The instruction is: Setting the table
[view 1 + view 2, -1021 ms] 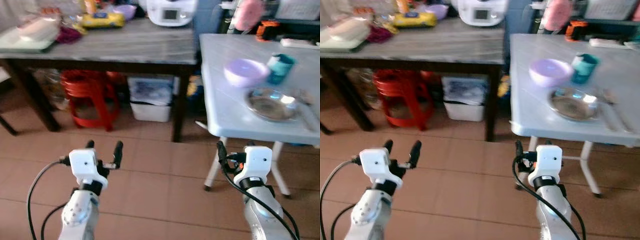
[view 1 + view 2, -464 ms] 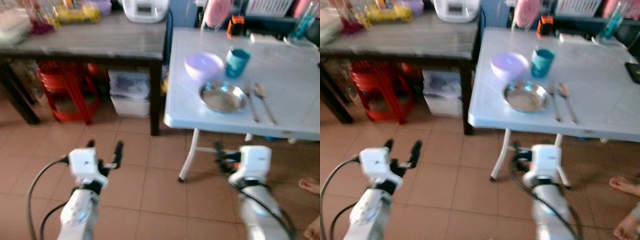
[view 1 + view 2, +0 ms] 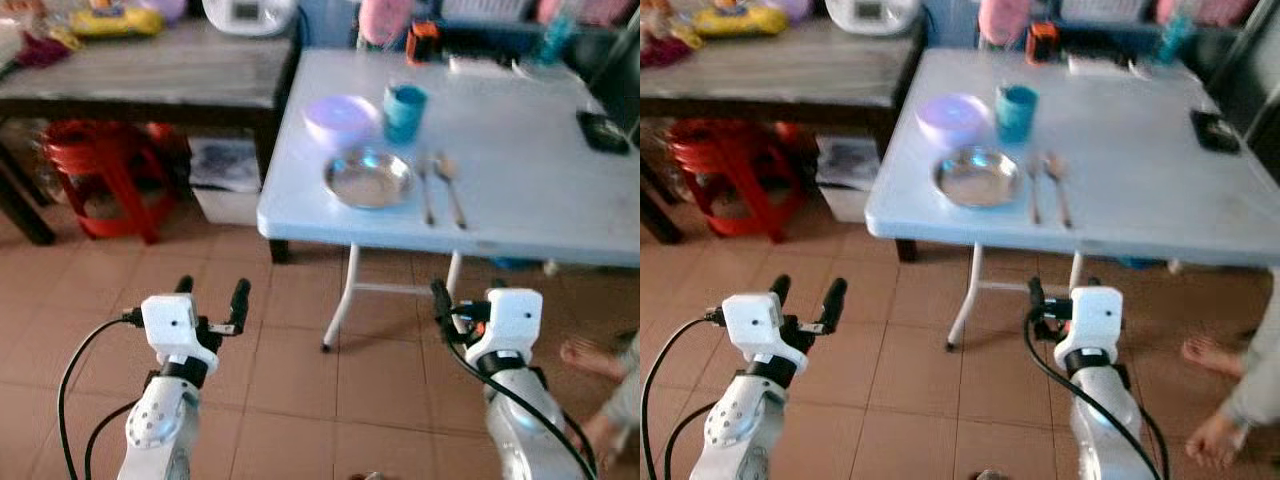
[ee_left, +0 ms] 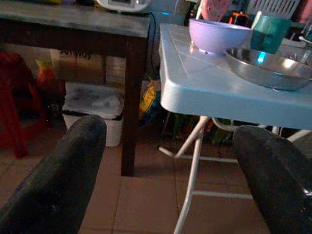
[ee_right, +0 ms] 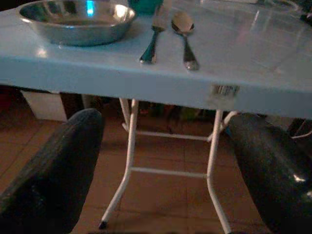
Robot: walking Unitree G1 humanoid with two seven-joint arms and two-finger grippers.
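Note:
A light blue folding table (image 3: 520,170) stands ahead. Near its front left corner sits a steel plate (image 3: 368,178). Behind the plate are a lavender bowl (image 3: 341,117) and a teal cup (image 3: 404,104). A fork (image 3: 426,190) and a spoon (image 3: 450,185) lie to the right of the plate. My left gripper (image 3: 212,297) is open and empty, high over the tiled floor in front of the table's left corner. My right gripper (image 3: 468,295) is open and empty in front of the table's front edge; the right wrist view shows the plate (image 5: 78,19), fork (image 5: 152,39) and spoon (image 5: 185,34) ahead of it.
A dark table with a grey top (image 3: 150,70) stands at the left, with a red stool (image 3: 95,170) and a white bin (image 3: 228,185) under it. A black phone (image 3: 603,130) lies at the blue table's right. A person's bare feet are at the right.
The camera has swung, so the blue table sits more centrally and the dark table further left. Both grippers keep the same open pose. The person's feet show more.

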